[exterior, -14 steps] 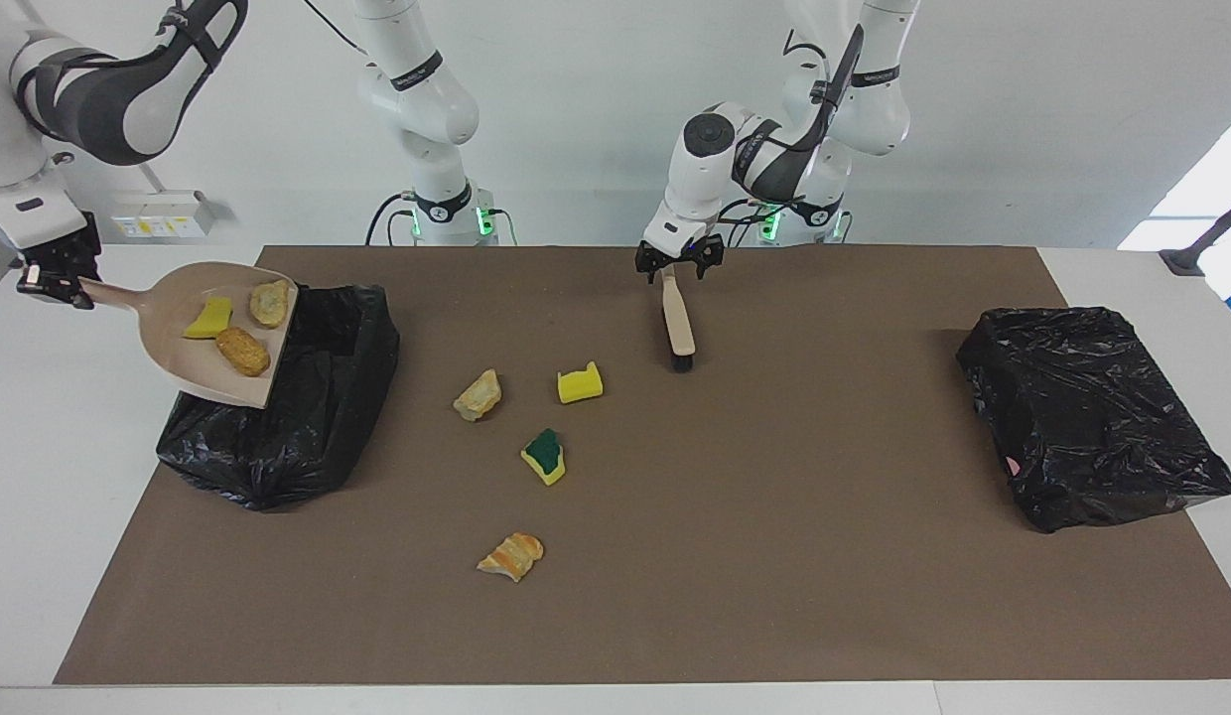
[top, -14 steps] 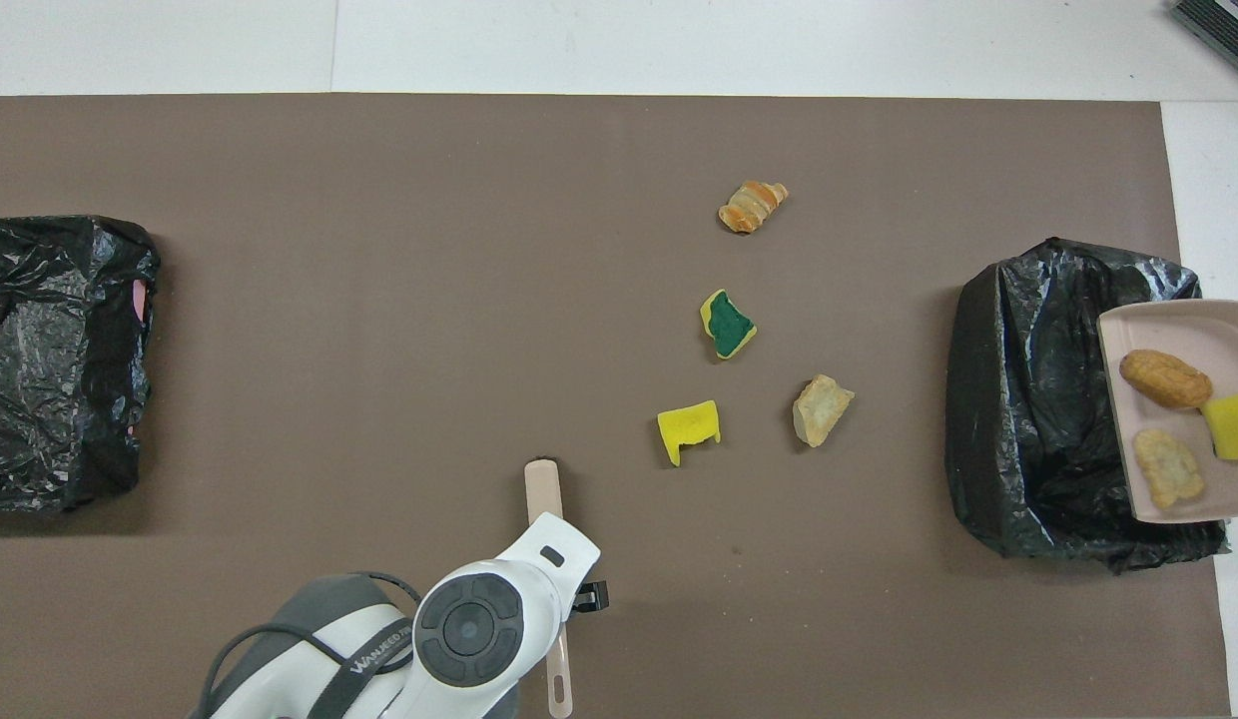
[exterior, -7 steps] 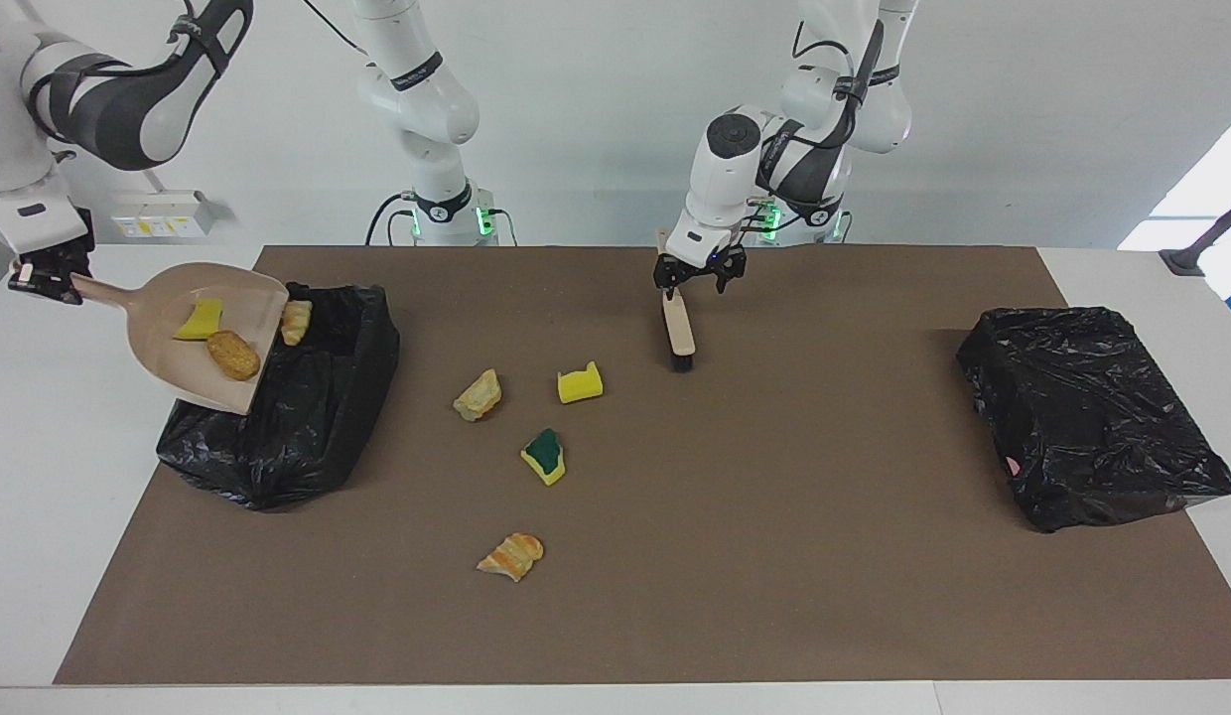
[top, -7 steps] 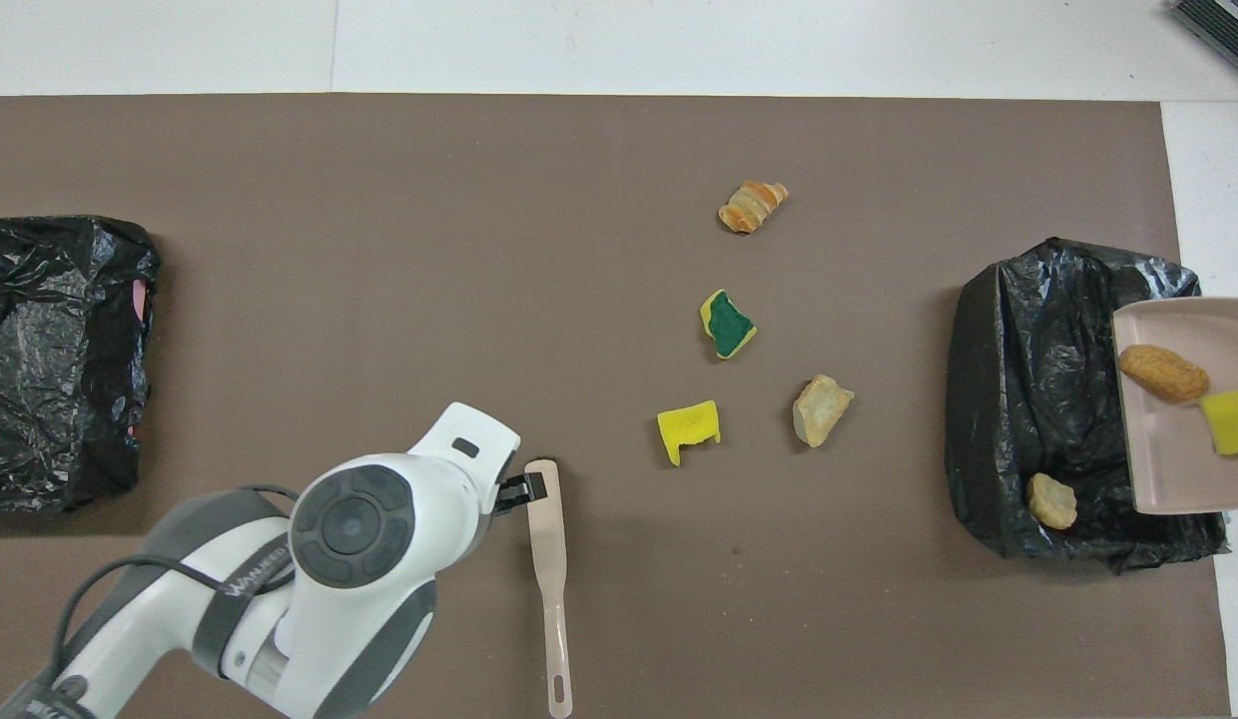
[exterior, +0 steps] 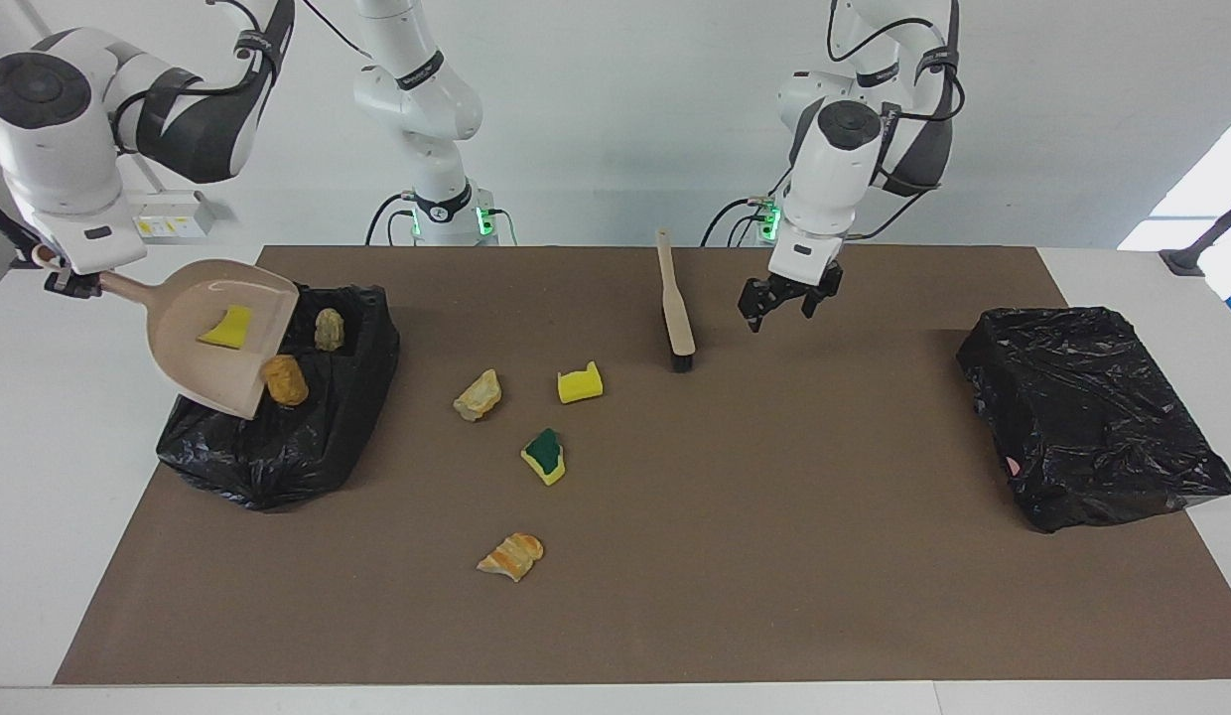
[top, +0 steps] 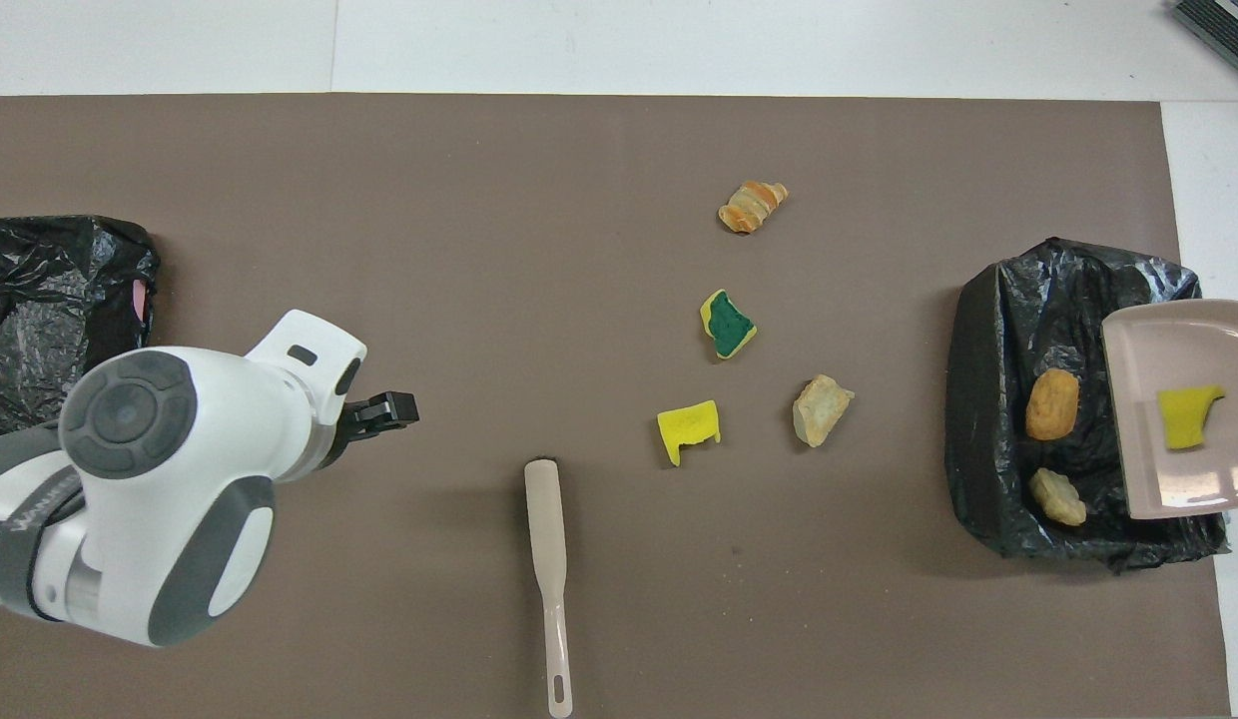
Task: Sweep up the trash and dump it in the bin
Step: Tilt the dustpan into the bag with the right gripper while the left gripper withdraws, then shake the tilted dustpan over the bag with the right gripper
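Note:
My right gripper is shut on the handle of the beige dustpan, which tilts over the black-bagged bin. One yellow sponge bit still lies in the pan. A brown chunk is at the pan's lip over the bin, and a tan chunk lies in the bin. On the mat lie a tan scrap, a yellow sponge bit, a yellow-and-green sponge and an orange-striped chunk. My left gripper hangs open over the mat beside the brush, empty.
A second black bag lies at the left arm's end of the table. The brush lies flat on the brown mat, bristles toward the scraps. In the overhead view the dustpan runs past the edge.
The dustpan tilted further and two chunks slid off it into the bin. My left gripper rose from over the brush handle and swung toward the left arm's end of the table.

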{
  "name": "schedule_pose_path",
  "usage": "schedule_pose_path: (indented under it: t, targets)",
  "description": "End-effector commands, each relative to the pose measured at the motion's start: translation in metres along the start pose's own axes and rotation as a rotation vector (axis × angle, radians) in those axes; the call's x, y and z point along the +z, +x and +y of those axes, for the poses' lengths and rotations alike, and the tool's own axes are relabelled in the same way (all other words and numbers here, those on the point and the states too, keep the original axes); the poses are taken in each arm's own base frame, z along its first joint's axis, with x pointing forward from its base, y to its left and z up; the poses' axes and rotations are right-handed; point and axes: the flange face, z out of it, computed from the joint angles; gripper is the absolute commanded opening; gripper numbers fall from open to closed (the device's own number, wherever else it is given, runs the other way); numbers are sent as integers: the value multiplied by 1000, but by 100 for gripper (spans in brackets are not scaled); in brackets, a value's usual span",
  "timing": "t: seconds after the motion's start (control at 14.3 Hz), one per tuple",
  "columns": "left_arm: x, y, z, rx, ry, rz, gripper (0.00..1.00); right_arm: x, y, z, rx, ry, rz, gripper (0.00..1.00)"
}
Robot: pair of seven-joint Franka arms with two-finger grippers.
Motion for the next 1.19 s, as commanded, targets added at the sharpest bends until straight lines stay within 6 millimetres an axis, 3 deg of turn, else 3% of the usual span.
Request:
schedule_pose_path:
  t: [0.0,0.07,0.21,0.42,0.56,0.77,0.98,1.12]
  targets:
    - [-5,20,-38,43,18,0,100,-8,-1,-9,5,9,-56,0]
    - [-5,27,-53,64,17,1,100,-10,0,-8,-3,5,-80,0]
    - [-8,40,-80,104,17,6,100,-34,21,0,-43,-31,-168,0]
    - [-40,58,-104,139,16,18,100,-56,34,-1,-29,-44,-251,0]
    - [-61,67,-118,155,16,11,100,-64,32,-8,-18,-57,-278,0]
    - [-93,74,-122,177,14,1,100,-78,47,-12,4,-83,-339,0]
    - [-139,74,-122,177,12,-5,100,-70,56,-36,77,-95,-376,0]
    - [-167,72,-121,195,14,-5,100,-77,70,-45,101,-136,-410,0]
